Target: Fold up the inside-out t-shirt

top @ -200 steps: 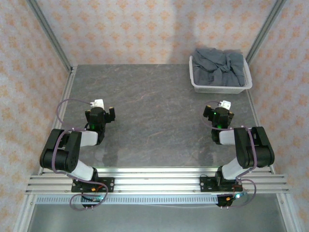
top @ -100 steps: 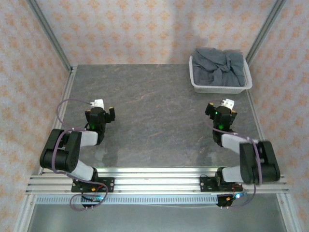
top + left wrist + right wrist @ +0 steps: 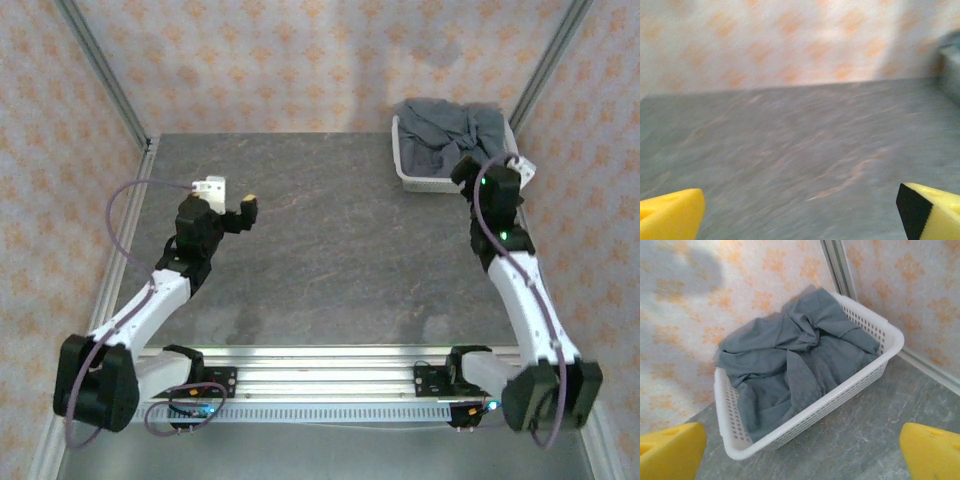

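The crumpled dark slate-grey soft t-shirt (image 3: 795,360) lies bunched inside the white plastic mesh basket (image 3: 850,390), at the far right corner of the grey stone-patterned table (image 3: 330,260). The right gripper (image 3: 492,170) hovers just beside the basket's near side, its yellow fingers (image 3: 670,452) spread wide, holding nothing. The left gripper (image 3: 230,200) is over the bare table at the left, its fingers (image 3: 670,215) also wide apart.
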### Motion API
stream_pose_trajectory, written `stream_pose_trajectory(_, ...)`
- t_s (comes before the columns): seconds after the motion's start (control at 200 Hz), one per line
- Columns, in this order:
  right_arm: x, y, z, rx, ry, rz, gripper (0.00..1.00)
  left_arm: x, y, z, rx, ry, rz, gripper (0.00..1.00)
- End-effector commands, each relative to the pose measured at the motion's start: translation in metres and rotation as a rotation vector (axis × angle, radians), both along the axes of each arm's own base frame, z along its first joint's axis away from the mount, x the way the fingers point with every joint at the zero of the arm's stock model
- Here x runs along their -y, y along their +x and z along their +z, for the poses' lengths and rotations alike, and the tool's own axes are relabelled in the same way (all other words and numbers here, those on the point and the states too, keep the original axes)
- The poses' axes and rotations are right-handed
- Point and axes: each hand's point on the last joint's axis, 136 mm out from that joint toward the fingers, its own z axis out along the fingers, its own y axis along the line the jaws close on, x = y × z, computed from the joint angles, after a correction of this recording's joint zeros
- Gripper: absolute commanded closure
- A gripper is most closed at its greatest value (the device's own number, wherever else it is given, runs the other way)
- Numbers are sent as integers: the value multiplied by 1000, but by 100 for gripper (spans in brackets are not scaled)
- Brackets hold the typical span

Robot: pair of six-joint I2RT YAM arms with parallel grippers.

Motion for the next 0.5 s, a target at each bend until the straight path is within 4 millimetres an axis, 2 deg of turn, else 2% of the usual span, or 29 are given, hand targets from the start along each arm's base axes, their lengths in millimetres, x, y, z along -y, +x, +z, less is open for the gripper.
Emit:
stream_pose_trajectory(0.0, 9, 25, -50, -216, 49, -48, 1, 66, -35, 6, -58, 10, -300, 0)
stream_pose_trajectory(0.09, 19, 62, -66, -265, -9, -79, 1, 99, -54, 11, -29, 11, -417, 0)
stream_pose_trajectory(0.19, 27, 107, -82, -325, -45, -80, 1, 118, -68, 1, -31, 49, -490, 0)
stream_pose_trajectory(0.395, 39, 184, -116, -379, -55, -53, 1, 124, -70, -17, -42, 69, -498, 0)
stream_pose_trajectory(0.495, 37, 213, -145, -464, -68, 1, 1, 125, -66, -24, -62, 83, -496, 0)
